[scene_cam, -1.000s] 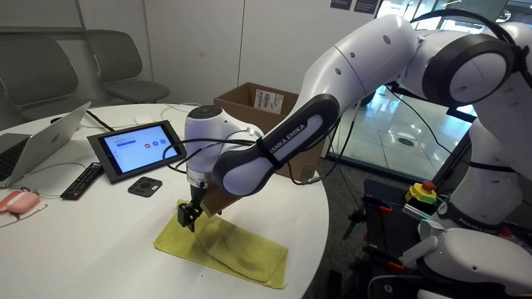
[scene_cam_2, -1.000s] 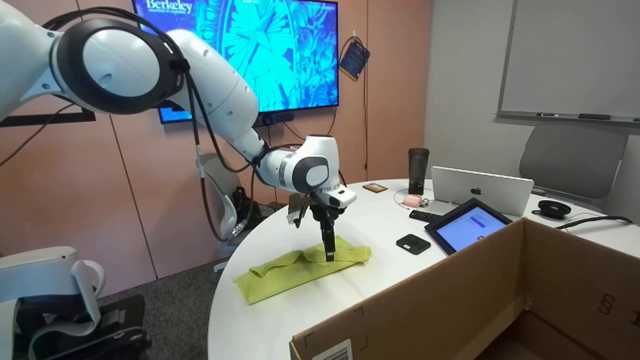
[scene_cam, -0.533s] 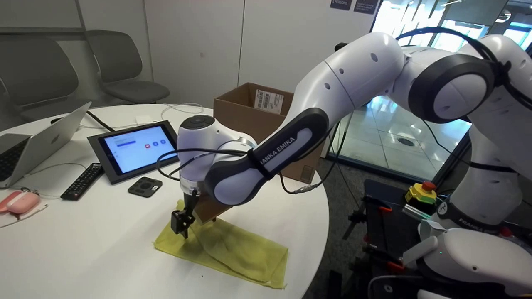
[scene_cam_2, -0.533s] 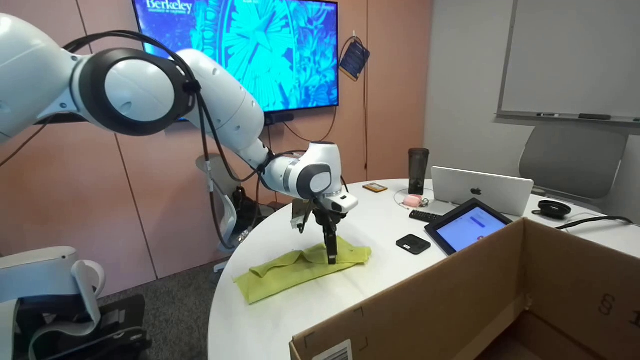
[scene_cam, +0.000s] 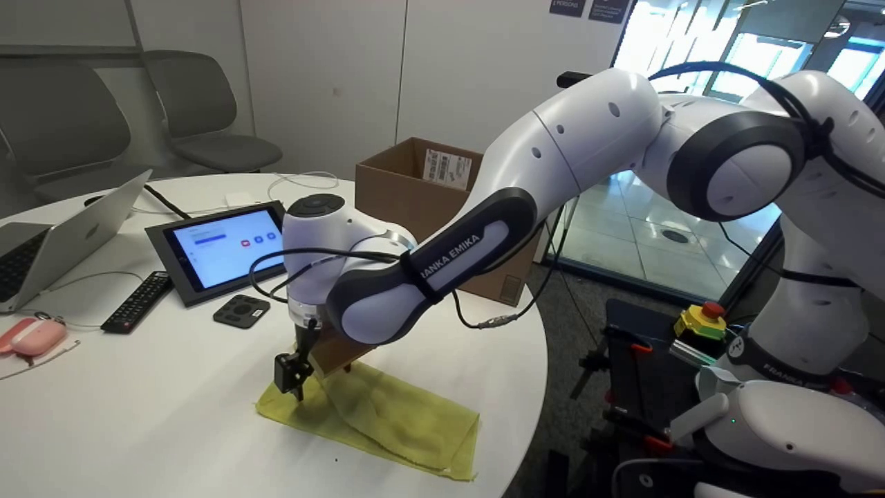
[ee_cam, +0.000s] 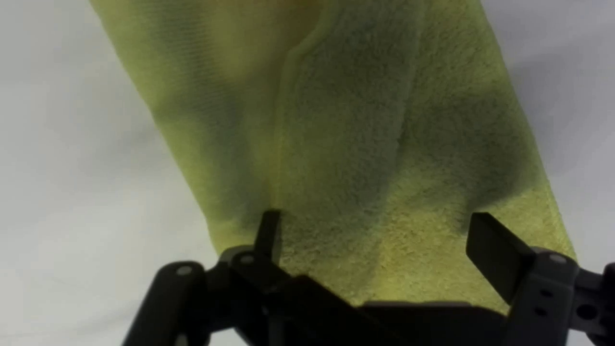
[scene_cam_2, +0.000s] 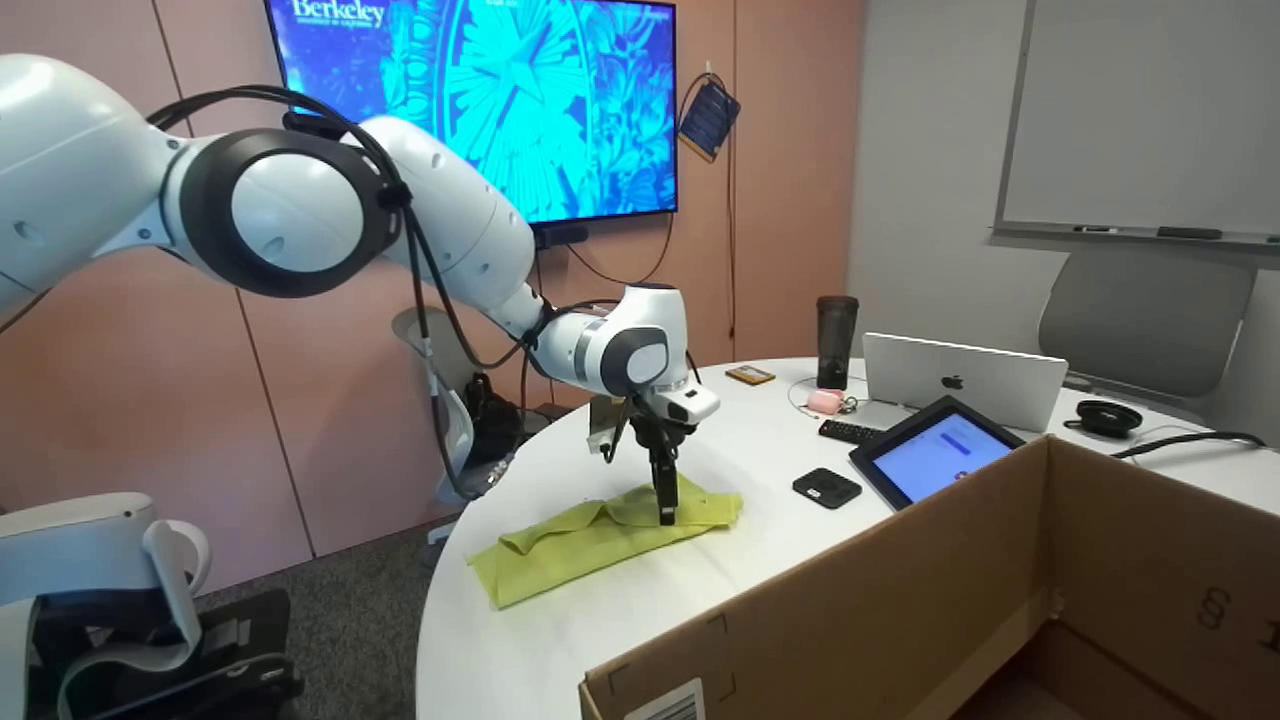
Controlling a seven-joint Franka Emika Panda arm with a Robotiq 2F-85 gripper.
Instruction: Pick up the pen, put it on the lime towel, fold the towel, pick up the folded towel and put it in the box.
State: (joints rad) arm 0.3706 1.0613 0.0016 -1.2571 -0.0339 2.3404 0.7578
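Folded into a long strip, the lime towel (scene_cam: 415, 422) lies on the white table in both exterior views, with a raised crease along it (scene_cam_2: 560, 565). Over its end nearer the tablet my gripper (scene_cam: 323, 384) points down, fingers low at the cloth. The wrist view has the towel (ee_cam: 346, 144) filling the middle. There the gripper (ee_cam: 375, 215) stands wide open, with unpinched cloth below the gap. Whether the fingertips touch the cloth I cannot tell. The brown box (scene_cam_2: 850, 610) is open at the top, partly behind the arm in an exterior view (scene_cam: 408, 197). The pen is hidden or out of view.
A tablet (scene_cam: 225, 242), a black remote (scene_cam: 137, 302), a small black square device (scene_cam: 241, 311) and a laptop (scene_cam_2: 960, 380) stand beyond the towel. A pink case (scene_cam: 39, 337) and a dark tumbler (scene_cam_2: 836, 340) are farther off. The round table's edge runs near the towel.
My gripper has shifted along the towel, toward its end on the tablet's side, and slightly lower. The arm's upper part has come down. The towel looks unmoved, and the jaws have stayed apart.
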